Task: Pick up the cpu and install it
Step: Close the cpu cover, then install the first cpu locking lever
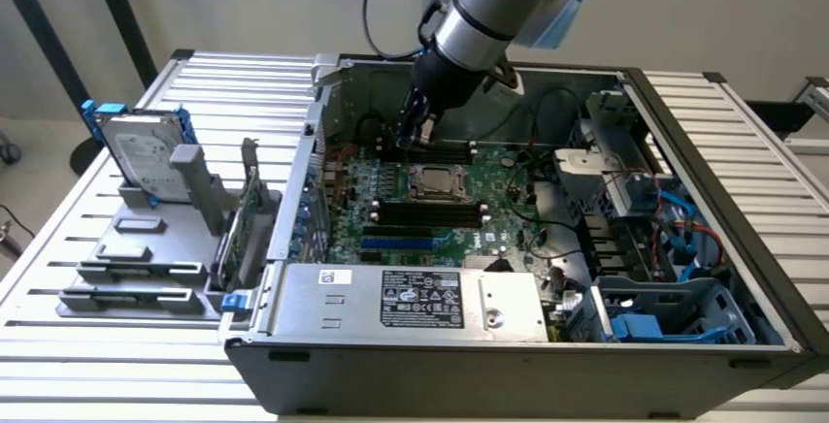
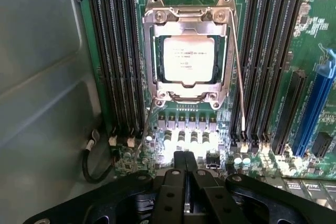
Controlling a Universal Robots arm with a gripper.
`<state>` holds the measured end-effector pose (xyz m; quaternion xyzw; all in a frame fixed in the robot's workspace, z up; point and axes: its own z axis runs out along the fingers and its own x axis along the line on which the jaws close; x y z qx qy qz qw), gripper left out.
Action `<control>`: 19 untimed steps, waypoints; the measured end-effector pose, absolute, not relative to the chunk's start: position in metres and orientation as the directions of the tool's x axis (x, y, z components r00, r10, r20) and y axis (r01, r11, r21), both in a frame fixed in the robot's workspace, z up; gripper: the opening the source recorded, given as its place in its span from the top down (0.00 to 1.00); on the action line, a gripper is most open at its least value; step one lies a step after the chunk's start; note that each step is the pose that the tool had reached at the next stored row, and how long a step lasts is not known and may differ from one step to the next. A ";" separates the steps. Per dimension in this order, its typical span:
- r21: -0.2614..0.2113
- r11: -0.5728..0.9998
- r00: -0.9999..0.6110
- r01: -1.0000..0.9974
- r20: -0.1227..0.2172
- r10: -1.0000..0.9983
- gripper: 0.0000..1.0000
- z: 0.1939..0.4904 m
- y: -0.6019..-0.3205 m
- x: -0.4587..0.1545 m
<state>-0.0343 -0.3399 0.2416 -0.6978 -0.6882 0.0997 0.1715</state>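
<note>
Slatted metal table (image 1: 39,345) carries an open computer case (image 1: 518,374) in the exterior view. Inside the case, the arm's gripper (image 1: 414,137) hangs over the green board (image 1: 506,219) with its jaws together and empty. The cpu (image 1: 438,182) lies near them, seated in its socket. In the wrist view the gripper (image 2: 185,157) has its jaws pressed together with nothing between. The cpu (image 2: 188,59) sits ahead of them inside the metal socket frame (image 2: 152,40), with black memory slots (image 2: 113,56) flanking it on both sides.

The arm (image 1: 490,11) angles downward, its gripper (image 1: 412,138) closed and empty.
</note>
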 end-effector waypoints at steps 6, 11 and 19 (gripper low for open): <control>-0.359 0.006 0.031 0.933 0.097 0.995 0.89 0.242 -0.340 -0.034; -0.359 0.006 0.031 0.933 0.097 0.995 0.89 0.242 -0.340 -0.034; -0.359 0.006 0.031 0.933 0.097 0.995 0.89 0.241 -0.340 -0.041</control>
